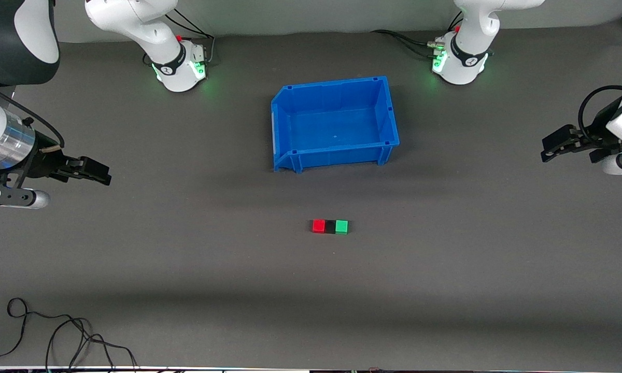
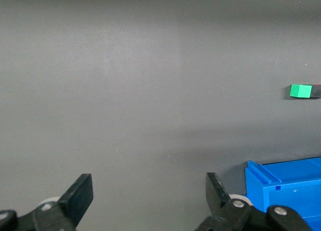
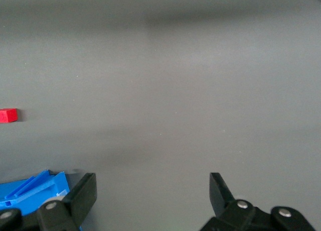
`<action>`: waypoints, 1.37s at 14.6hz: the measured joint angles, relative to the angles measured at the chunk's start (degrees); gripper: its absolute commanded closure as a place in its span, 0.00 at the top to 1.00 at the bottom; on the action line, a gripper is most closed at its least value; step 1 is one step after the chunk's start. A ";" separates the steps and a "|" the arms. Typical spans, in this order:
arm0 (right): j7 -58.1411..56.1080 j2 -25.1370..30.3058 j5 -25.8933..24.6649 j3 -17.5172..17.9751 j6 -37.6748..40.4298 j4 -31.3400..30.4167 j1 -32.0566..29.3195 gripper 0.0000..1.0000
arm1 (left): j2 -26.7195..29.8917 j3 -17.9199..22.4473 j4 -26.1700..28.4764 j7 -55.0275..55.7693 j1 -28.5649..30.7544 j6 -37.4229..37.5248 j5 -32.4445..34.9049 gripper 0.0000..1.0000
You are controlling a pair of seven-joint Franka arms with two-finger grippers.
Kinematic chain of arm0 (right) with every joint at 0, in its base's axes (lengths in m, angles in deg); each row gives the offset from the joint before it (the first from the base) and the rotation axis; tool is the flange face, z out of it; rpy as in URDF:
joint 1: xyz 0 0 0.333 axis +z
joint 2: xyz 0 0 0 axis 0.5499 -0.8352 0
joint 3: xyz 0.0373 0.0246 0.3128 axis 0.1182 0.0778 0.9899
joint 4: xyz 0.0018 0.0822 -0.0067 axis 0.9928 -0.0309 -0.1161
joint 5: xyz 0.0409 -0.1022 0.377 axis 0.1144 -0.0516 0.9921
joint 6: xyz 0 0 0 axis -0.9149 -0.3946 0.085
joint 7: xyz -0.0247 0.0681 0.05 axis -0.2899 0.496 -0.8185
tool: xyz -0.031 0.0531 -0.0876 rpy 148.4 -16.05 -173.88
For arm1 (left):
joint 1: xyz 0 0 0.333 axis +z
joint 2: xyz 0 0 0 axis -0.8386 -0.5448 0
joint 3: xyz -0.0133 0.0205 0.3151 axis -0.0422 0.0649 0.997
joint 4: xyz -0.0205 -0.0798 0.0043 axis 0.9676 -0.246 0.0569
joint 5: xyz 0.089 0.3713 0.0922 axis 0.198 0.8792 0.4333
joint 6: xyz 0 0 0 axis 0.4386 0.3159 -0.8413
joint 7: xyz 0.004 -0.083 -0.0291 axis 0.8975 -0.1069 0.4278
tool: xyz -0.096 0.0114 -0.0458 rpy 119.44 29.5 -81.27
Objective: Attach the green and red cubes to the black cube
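Note:
The red cube, black cube and green cube lie in one touching row on the dark mat, black in the middle, nearer to the front camera than the blue bin. The red one is toward the right arm's end, the green one toward the left arm's end. My left gripper hangs open and empty at the left arm's end of the table; its wrist view shows the green cube far off. My right gripper hangs open and empty at the right arm's end; its wrist view shows the red cube.
The blue bin stands empty in the middle of the mat, between the two arm bases; its corner shows in both wrist views. A loose black cable lies near the front edge at the right arm's end.

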 measured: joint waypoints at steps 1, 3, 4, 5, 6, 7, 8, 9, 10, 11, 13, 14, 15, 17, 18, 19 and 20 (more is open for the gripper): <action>0.00 0.02 0.00 0.00 0.00 -0.09 0.00 0.99 | 0.01 0.00 0.00 -0.06 0.05 0.28 0.02 1.00; 0.00 0.09 -0.05 0.06 0.00 -0.50 -0.21 1.00 | 0.02 -0.05 0.00 -0.15 0.05 0.63 0.26 1.00; 0.00 0.19 -0.07 0.36 0.00 -0.76 -0.92 0.99 | 0.02 -0.10 0.00 -0.19 0.05 1.00 0.40 1.00; -0.01 0.43 -0.07 1.59 0.00 -1.14 -2.60 0.99 | 0.02 -0.18 0.00 -0.21 0.05 1.51 0.50 1.00; -0.01 0.83 -0.08 3.95 0.00 -1.55 -5.37 0.99 | 0.02 -0.22 -0.02 -0.23 0.05 2.00 0.55 1.00; -0.10 1.39 -0.08 7.08 -0.01 -2.07 -8.88 1.00 | 0.02 -0.22 -0.03 -0.24 0.05 2.50 0.59 1.00; -0.34 2.28 -0.08 10.28 -0.01 -2.86 -12.39 0.99 | 0.02 -0.22 -0.05 -0.25 0.05 2.93 0.61 1.00; -0.50 3.37 -0.08 12.62 -0.14 -3.94 -14.92 0.99 | 0.02 -0.22 -0.06 -0.26 0.05 2.99 0.61 1.00; -0.61 4.86 -0.08 14.65 -0.81 -5.65 -16.88 1.00 | 0.02 -0.24 -0.06 -0.27 0.05 3.04 0.62 1.00; -0.62 6.70 -0.08 16.31 -1.81 -7.89 -18.23 0.99 | 0.02 -0.25 -0.06 -0.27 0.05 3.25 0.62 1.00; -0.62 9.82 -0.10 17.92 -3.19 -11.61 -18.89 1.00 | 0.01 -0.26 -0.06 -0.28 0.05 4.80 0.62 1.00; -0.62 10.70 -0.13 18.24 -3.39 -12.60 -18.89 1.00 | 0.00 -0.27 -0.05 -0.29 0.05 5.15 0.63 1.00; -0.62 11.20 -0.14 18.35 -3.42 -13.14 -18.89 0.99 | 0.00 -0.27 -0.04 -0.30 0.05 5.19 0.64 1.00; -0.62 11.38 -0.15 18.35 -3.42 -13.60 -18.90 1.00 | 0.00 -0.27 -0.04 -0.30 0.05 5.19 0.65 1.00; -0.62 11.37 -0.15 18.37 -3.42 -13.86 -18.90 1.00 | 0.00 -0.27 -0.06 -0.30 0.05 5.19 0.66 1.00; -0.62 11.28 -0.15 18.43 -3.43 -14.06 -18.89 1.00 | -0.01 -0.27 -0.11 -0.31 0.05 5.19 0.67 1.00; -0.62 11.06 -0.15 18.54 -3.44 -14.12 -18.89 0.99 | 0.00 -0.27 -0.17 -0.31 0.05 5.22 0.67 1.00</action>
